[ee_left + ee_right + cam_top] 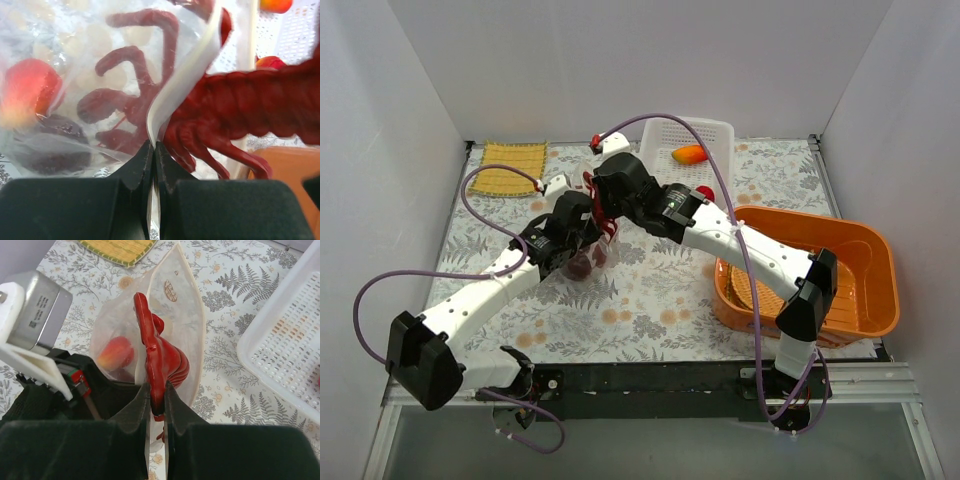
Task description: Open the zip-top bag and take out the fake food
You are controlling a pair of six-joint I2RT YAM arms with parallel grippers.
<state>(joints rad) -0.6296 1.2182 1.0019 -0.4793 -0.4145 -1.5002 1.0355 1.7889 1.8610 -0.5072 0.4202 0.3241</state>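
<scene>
The clear zip-top bag [181, 310] stands open in the middle of the table, its mouth wide. My left gripper [154, 145] is shut on the bag's white rim [185, 75]. My right gripper [157, 392] is shut on the red lobster [159, 357], which sticks half out of the bag's mouth; it also shows in the left wrist view [250, 105]. A red-orange round fruit [116, 353] and a dark red piece [50, 145] lie inside the bag. In the top view both grippers meet over the bag [588, 262].
A white perforated basket [685, 140] at the back holds an orange-yellow mango [689, 154] and a red fruit [705, 191]. An orange tub [865, 255] stands at the right. A woven bamboo mat [512, 166] lies at the back left.
</scene>
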